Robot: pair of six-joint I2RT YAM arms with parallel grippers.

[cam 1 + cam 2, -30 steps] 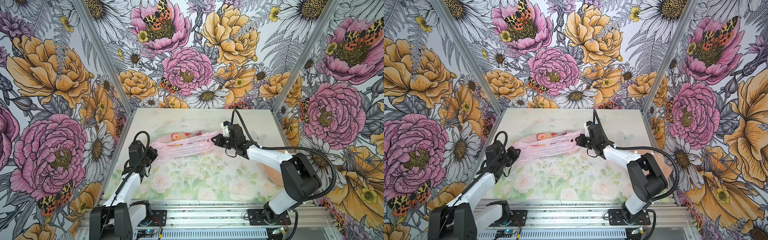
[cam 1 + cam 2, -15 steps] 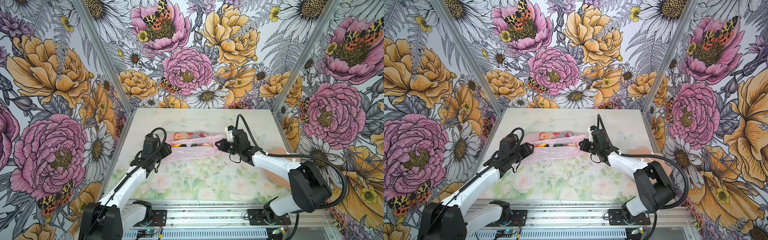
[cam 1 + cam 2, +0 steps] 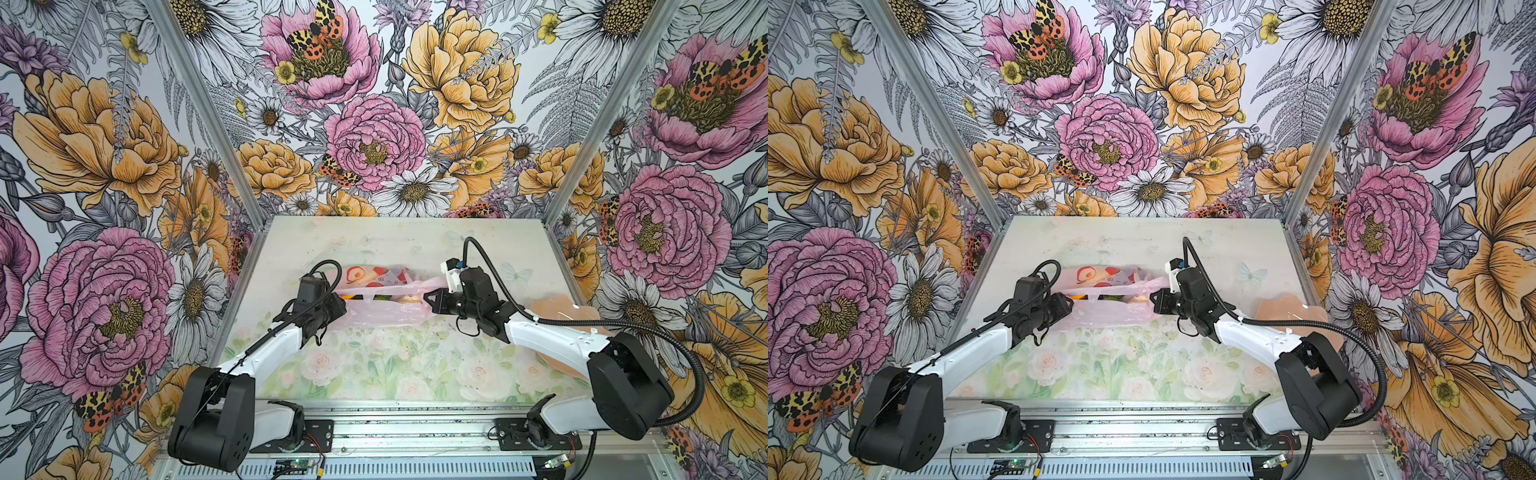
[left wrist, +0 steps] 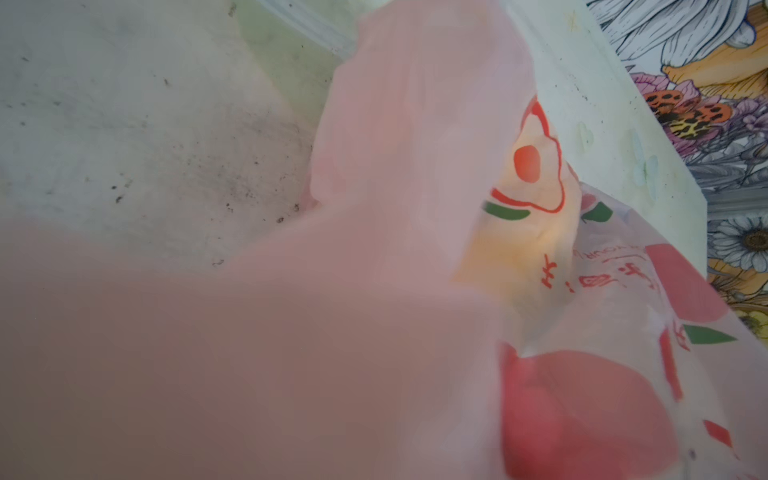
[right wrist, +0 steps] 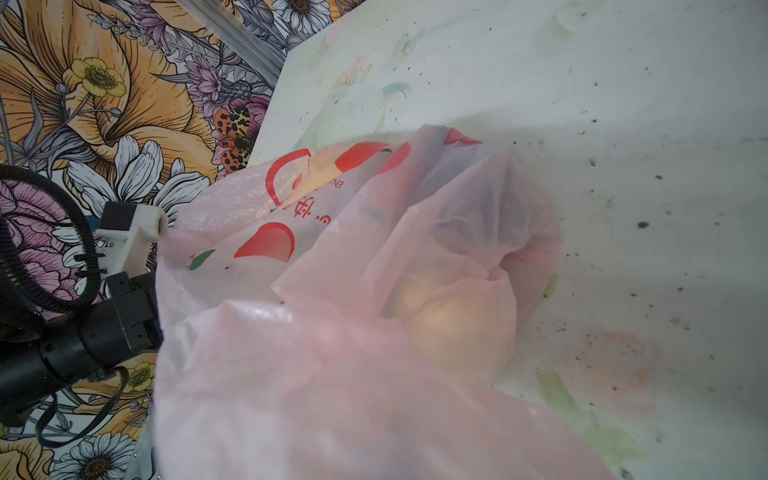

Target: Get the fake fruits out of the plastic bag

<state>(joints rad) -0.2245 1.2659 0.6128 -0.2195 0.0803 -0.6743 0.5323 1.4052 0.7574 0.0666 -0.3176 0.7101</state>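
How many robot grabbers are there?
2. The left black gripper is at the left end of the thin pink plastic bag; the right black gripper is at its right end.

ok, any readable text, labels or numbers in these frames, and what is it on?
"EN": small red capitals on the plastic bag, right wrist view; the rest is covered by a fold.
Red brush characters beside them: too blurred to read.
Small red lettering, left wrist view: seen mirrored through the film, unreadable.
Nothing legible elsewhere.
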